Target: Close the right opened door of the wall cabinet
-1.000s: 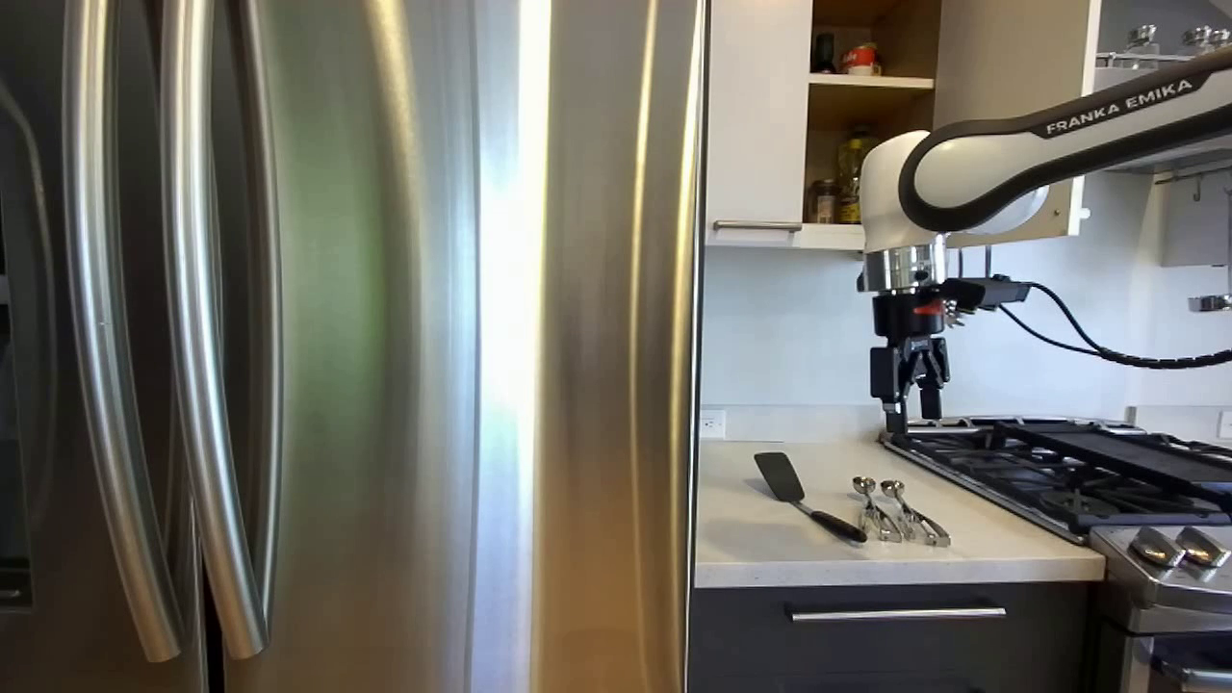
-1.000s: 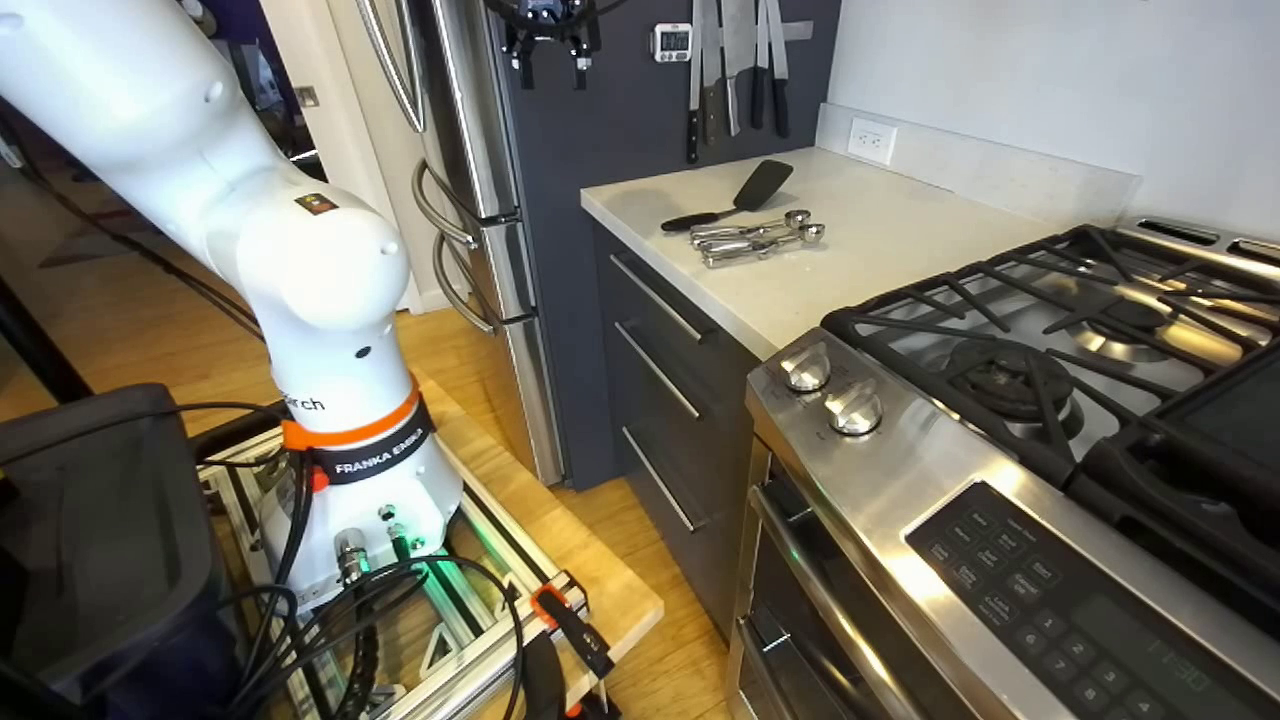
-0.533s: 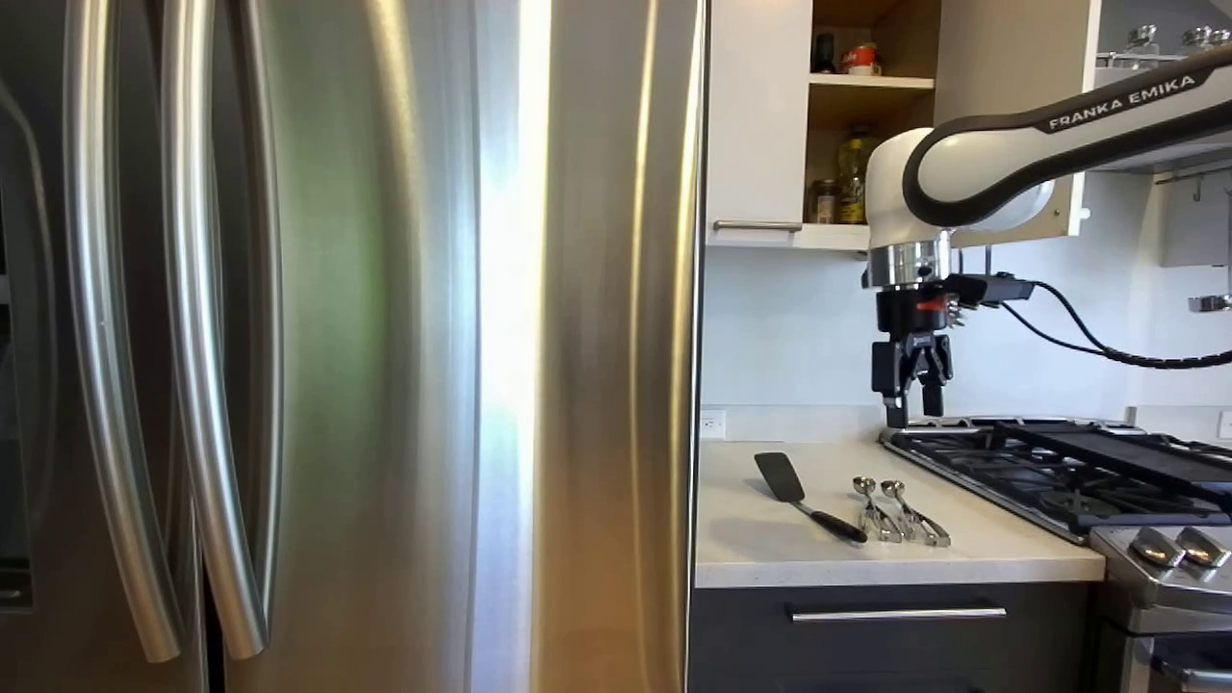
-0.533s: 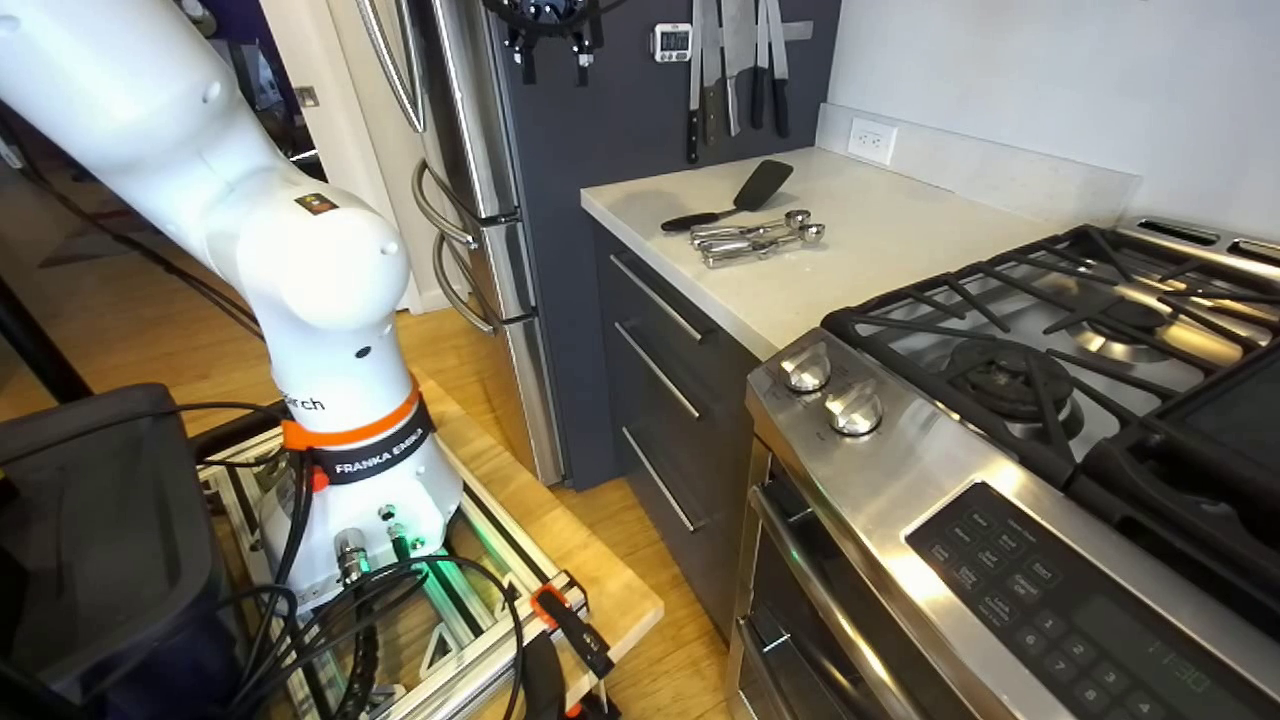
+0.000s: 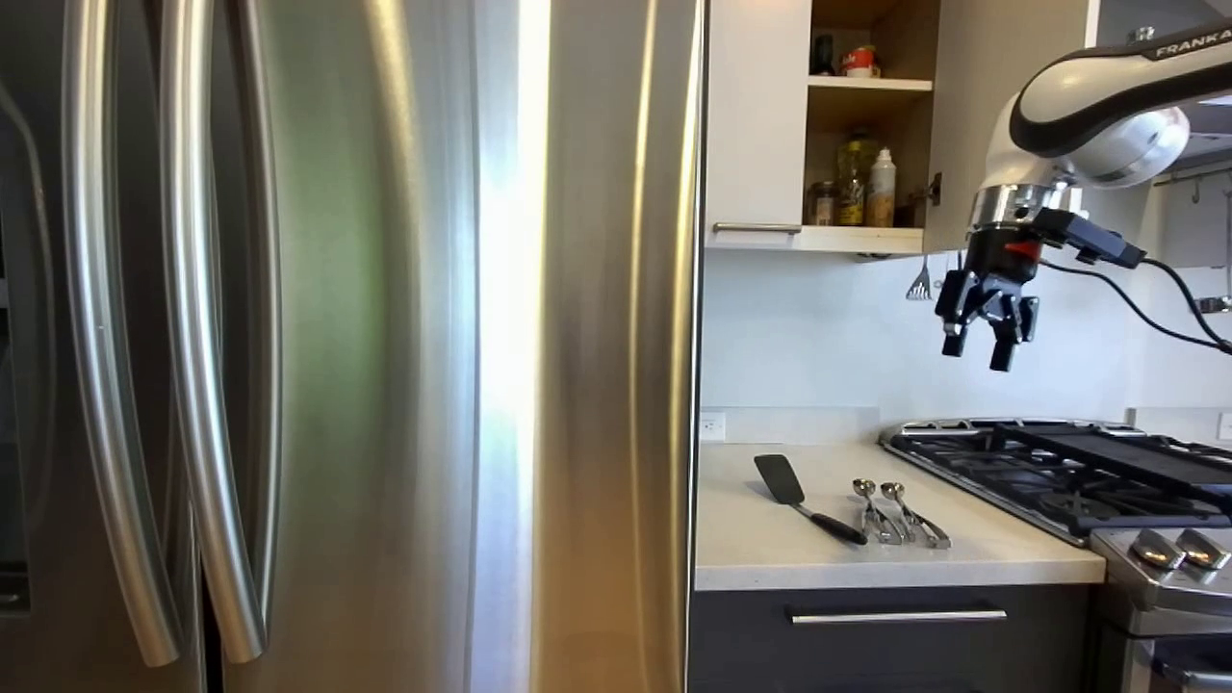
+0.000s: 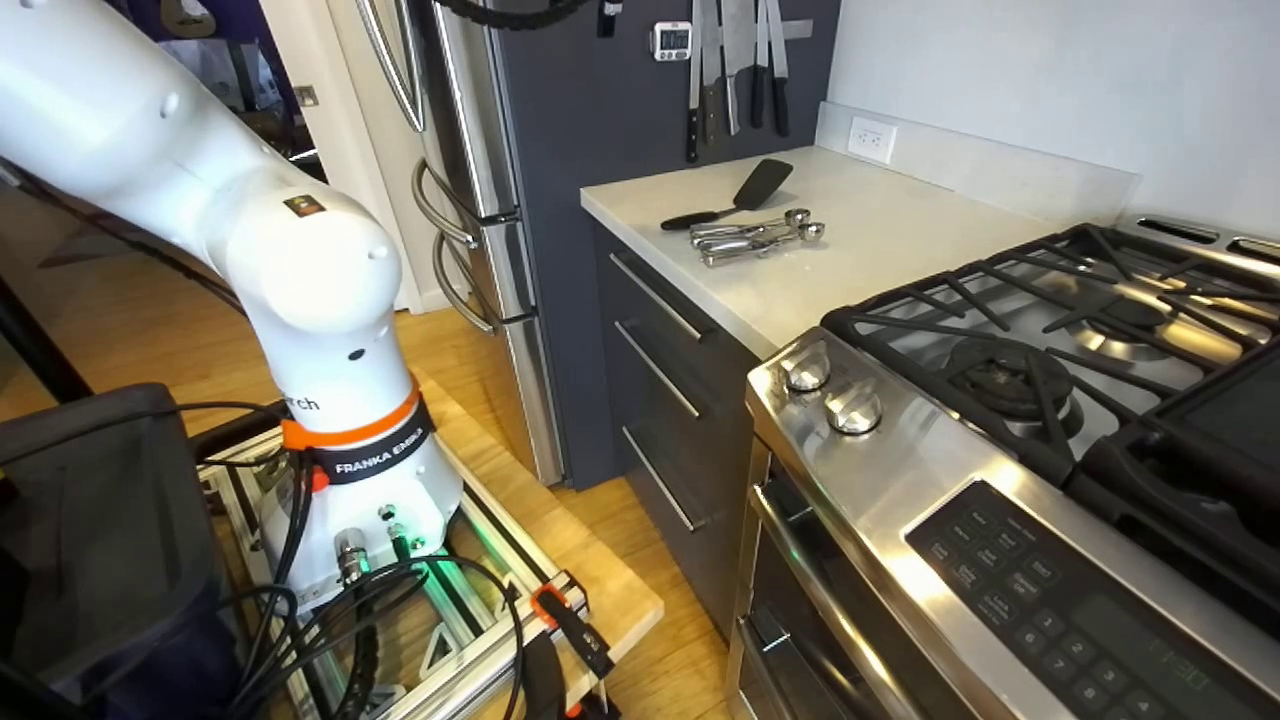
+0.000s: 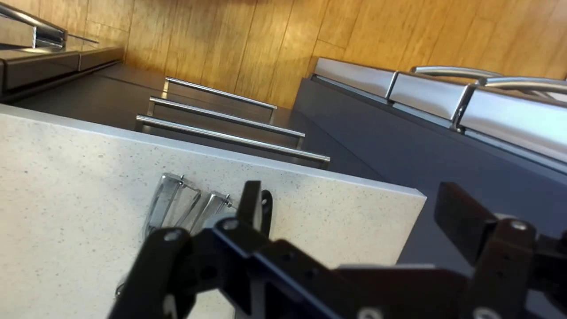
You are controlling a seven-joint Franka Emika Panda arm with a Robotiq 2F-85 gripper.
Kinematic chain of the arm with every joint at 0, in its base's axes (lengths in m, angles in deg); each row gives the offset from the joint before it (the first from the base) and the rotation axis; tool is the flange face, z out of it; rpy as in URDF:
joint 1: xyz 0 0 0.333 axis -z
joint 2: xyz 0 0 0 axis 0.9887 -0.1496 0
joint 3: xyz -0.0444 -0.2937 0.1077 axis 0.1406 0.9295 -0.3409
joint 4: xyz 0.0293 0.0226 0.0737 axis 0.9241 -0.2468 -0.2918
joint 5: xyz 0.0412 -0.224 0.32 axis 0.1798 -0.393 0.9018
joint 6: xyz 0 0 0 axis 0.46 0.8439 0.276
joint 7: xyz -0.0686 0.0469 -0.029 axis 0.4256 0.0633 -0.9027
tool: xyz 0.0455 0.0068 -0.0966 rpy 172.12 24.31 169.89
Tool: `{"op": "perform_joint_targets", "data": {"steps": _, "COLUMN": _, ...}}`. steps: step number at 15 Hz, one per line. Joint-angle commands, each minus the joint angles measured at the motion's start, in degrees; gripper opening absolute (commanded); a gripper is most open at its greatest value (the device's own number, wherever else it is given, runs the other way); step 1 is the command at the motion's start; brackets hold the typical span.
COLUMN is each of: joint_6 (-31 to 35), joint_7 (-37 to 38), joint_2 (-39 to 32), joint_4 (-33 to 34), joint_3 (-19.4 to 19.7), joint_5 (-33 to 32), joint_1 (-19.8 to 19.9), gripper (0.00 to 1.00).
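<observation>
Gripper (image 5: 978, 350) higher, bottles (image 5: 882, 192) in cabinet (image 5: 861, 240)

In both exterior views, one spatula (image 5: 781, 480), two scoops (image 6: 760, 244) and two stove knobs (image 6: 853, 408) are counted. One open cabinet door (image 5: 1006, 58) is seen, and five knives (image 6: 738, 38), one timer (image 6: 672, 43) and three drawer handles (image 6: 657, 370) are also counted.
</observation>
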Motion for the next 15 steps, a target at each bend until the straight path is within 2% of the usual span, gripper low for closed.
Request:
{"op": "perform_joint_targets", "data": {"steps": 1, "joint_6": -1.77, "joint_7": 0.95, "joint_2": 8.49, "joint_4": -3.46, "joint_3": 1.42, "joint_5": 2.63, "joint_1": 2.94, "gripper": 1.0}}
{"op": "perform_joint_targets", "data": {"steps": 4, "joint_6": -1.91, "joint_7": 3.67, "joint_2": 14.77, "joint_4": -4.07, "joint_3": 1.93, "joint_5": 1.87, "joint_1": 6.27, "gripper": 1.0}}
{"op": "perform_joint_targets", "data": {"steps": 9, "joint_6": -2.87, "joint_7": 7.38, "joint_2": 18.71, "joint_4": -0.38, "joint_3": 8.09, "joint_5": 2.04, "joint_1": 12.97, "gripper": 1.0}}
{"op": "perform_joint_targets", "data": {"steps": 12, "joint_6": 1.53, "joint_7": 6.94, "joint_2": 18.93, "joint_4": 1.61, "joint_3": 12.6, "joint_5": 2.4, "joint_1": 16.07, "gripper": 1.0}}
{"op": "perform_joint_targets", "data": {"steps": 15, "joint_6": 8.69, "joint_7": 7.97, "joint_2": 18.37, "joint_4": 2.92, "joint_3": 14.76, "joint_5": 2.9, "joint_1": 18.31, "gripper": 1.0}}
